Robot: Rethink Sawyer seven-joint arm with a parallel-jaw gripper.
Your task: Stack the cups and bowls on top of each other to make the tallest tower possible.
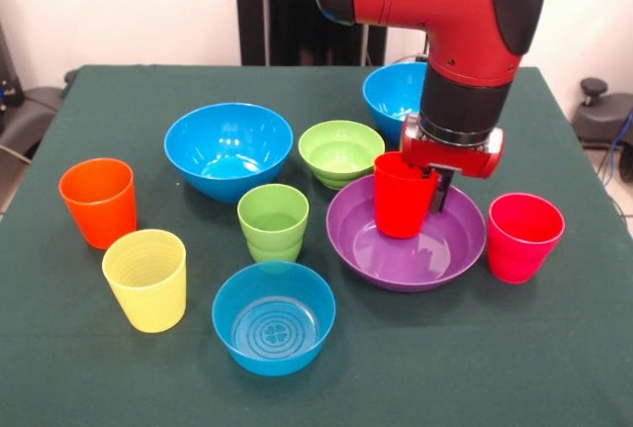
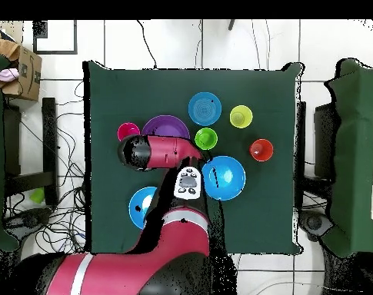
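My gripper [image 1: 431, 193] is shut on the rim of the red cup [image 1: 403, 198] and holds it upright, low inside the wide purple bowl [image 1: 396, 259]; I cannot tell if the cup touches the bowl. Standing singly on the green cloth are the orange cup [image 1: 99, 202], yellow cup [image 1: 146, 279], light green cup [image 1: 273, 221], pinkish-red cup [image 1: 522, 236], two large blue bowls [image 1: 228, 148] [image 1: 394, 96], small green bowl [image 1: 340, 150] and small ringed blue bowl [image 1: 273, 318]. In the overhead view the arm [image 2: 162, 150] hides the red cup and covers part of the purple bowl [image 2: 166, 124].
The table edge [image 1: 554, 81] runs close behind the far blue bowl. The pinkish-red cup stands right beside the purple bowl. Black stands are off both sides of the table.
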